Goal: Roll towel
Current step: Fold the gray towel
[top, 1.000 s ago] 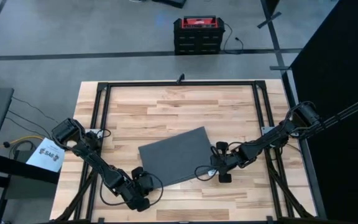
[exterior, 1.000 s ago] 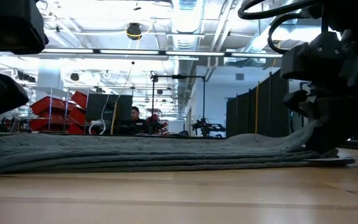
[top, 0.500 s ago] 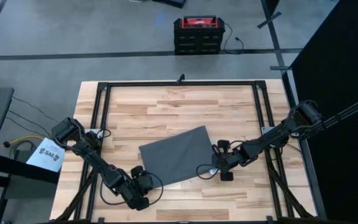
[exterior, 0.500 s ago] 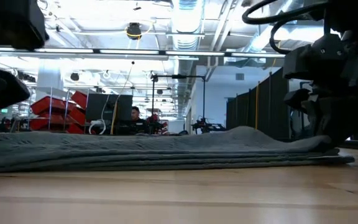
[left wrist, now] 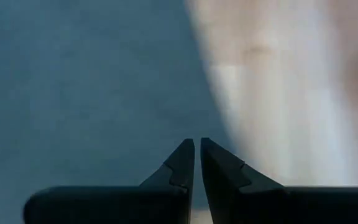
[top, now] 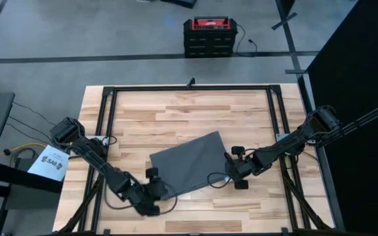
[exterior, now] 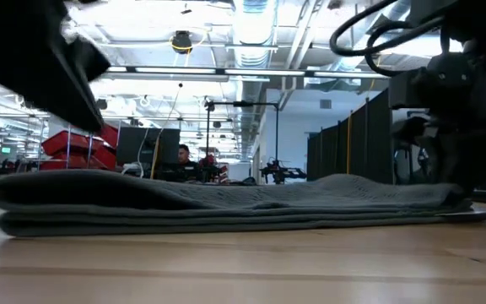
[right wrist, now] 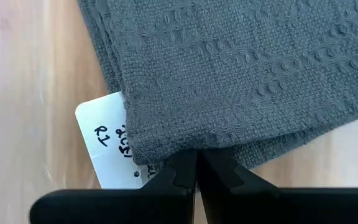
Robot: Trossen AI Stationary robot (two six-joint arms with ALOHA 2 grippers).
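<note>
1. At the towel's [top: 190, 162] near-left corner, the left gripper [top: 153, 189] is raised with its fingers [left wrist: 182, 163] pressed together; the left wrist view shows the tips nearly touching, and whether cloth is caught between them cannot be told.
2. At the towel's right corner, the right gripper [top: 235, 169] has its fingers [right wrist: 180, 167] closed on the folded edge, just beside the white tag [right wrist: 107, 146].
3. Since a second ago the left gripper has lifted up from the towel's left end. The towel has shifted slightly right on the table, and in the low view its left end, then thin and trailing out of frame, now stands as a thicker, rounded fold.
4. The right arm has barely moved.
5. Only the right wrist view shows the towel's woven texture, its stacked layers and handwriting on the tag. Only the low view shows the layers edge-on and the left arm's dark bulk above the towel's left end.
6. The towel lies folded, roughly rectangular and skewed, on the pale wooden table [top: 176, 111], inside a black frame.
7. Beyond the table from the towel: grey floor and a red-and-black case [top: 209, 36]. The low view shows ceiling lights, monitors and a person far behind the towel.
</note>
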